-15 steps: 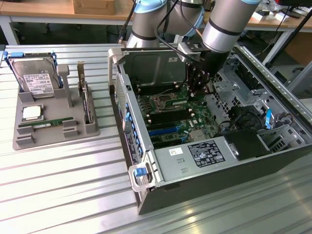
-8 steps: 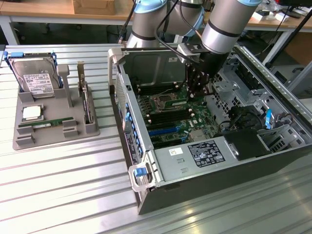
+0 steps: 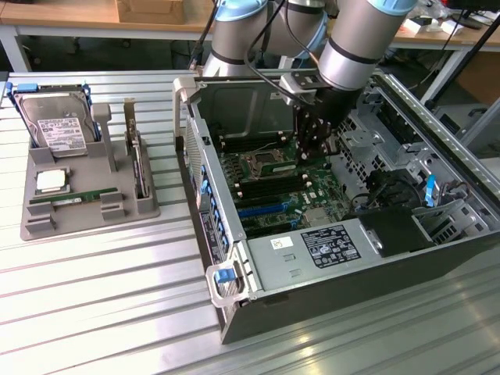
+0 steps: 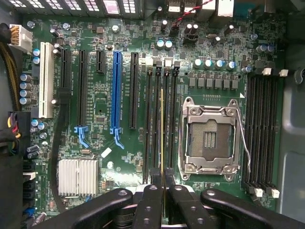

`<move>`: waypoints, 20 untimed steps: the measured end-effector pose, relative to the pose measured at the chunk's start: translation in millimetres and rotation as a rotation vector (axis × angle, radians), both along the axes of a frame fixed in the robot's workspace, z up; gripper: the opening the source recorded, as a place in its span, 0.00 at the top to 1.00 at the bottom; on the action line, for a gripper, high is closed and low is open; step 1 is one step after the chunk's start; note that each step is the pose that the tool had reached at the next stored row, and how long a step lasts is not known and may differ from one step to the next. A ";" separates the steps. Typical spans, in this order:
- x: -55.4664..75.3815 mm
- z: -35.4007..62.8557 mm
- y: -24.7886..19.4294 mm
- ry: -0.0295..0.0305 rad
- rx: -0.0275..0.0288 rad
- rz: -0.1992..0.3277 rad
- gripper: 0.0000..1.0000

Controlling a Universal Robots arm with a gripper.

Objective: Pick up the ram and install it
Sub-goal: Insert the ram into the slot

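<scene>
Black pincer (image 4: 163, 202) fingers around thin, edge-on green ram (image 4: 162, 138) over slot.

We count: one ram (image 3: 74, 200) in the tray (image 3: 86, 223), one hard drive (image 3: 55, 125), one CPU chip (image 3: 51, 181), one computer case (image 3: 344, 258).

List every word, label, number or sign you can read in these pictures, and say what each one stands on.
None can be read.
Hard drive label: print too small.
Black label on the power supply: white print blurred.
Small white sticker beside it: unreadable.
Ram in the grey tray: white label too small.
Motherboard silkscreen beside the blue slot: too fine to read.
</scene>
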State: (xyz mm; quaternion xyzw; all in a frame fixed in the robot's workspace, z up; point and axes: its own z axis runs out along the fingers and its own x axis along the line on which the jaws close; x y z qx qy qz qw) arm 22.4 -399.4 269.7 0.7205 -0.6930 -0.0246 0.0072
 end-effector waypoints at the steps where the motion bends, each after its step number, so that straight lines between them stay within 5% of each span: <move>1: -1.3 -1.3 0.0 0.0001 0.0000 0.000 0.88; 20: -20.2 -15.5 -1.3 0.0000 -0.0066 -0.014 0.88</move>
